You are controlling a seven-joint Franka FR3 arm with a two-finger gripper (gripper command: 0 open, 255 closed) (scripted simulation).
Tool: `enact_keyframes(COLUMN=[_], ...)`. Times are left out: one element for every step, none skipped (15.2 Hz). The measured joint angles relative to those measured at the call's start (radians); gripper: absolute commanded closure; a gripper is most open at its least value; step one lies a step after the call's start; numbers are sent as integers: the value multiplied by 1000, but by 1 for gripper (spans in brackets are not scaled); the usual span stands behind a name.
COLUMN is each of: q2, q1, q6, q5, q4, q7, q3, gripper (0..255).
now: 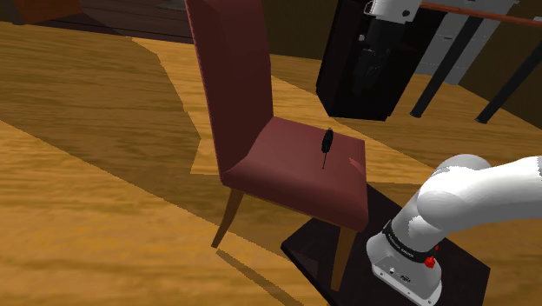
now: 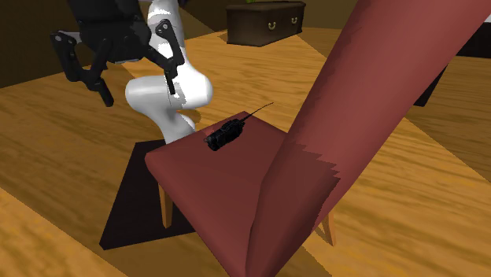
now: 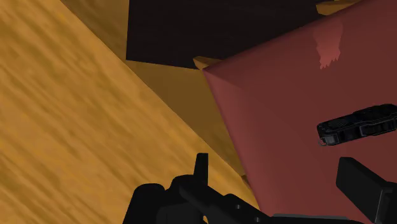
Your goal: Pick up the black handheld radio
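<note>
We are holding our gripper [image 3: 275, 164], fingers spread and empty, above the chair seat [image 3: 273, 95], likely lining up on the black radio [image 3: 358, 124] lying there.

- The radio [image 1: 327, 140] is black.
- The chair [image 1: 291, 169] is dark red, its legs [image 1: 228, 217] tan.
- The floor [image 1: 87, 174] is golden-brown with streaky wood grain.
- The arm [image 1: 473, 196] is white, the gripper [image 3: 273, 164] black.

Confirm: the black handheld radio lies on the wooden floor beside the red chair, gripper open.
Wrong. The black handheld radio lies on the red chair's seat, not the floor beside it, as the shoulder view shows. The gripper is open.
</note>
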State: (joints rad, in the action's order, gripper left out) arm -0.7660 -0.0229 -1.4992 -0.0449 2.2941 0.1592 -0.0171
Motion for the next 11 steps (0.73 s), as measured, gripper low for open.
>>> enact_keyframes(q2=[0, -17, -50, -73, -103, -126, -148, -175, -191, -214, -232], q1=[0, -8, -18, -32, -44, -59, -74, -86, -101, -113, -126], q6=[0, 2, 1, -3, -8, -14, -20, -22, -21, -24, -29], q5=[0, -7, -23, -40, -63, -85, -108, -135, -161, -189, -220], q4=[0, 11, 40, 60, 87, 109, 128, 149, 154, 170, 184], q7=[0, -30, -85, -150, -222, -294, -367, -444, -521, -598, -677], q3=[0, 13, 38, 67, 101, 134, 168, 207, 245, 285, 328], gripper=[0, 0, 0, 0, 0, 0, 0, 0, 0, 0, 0])
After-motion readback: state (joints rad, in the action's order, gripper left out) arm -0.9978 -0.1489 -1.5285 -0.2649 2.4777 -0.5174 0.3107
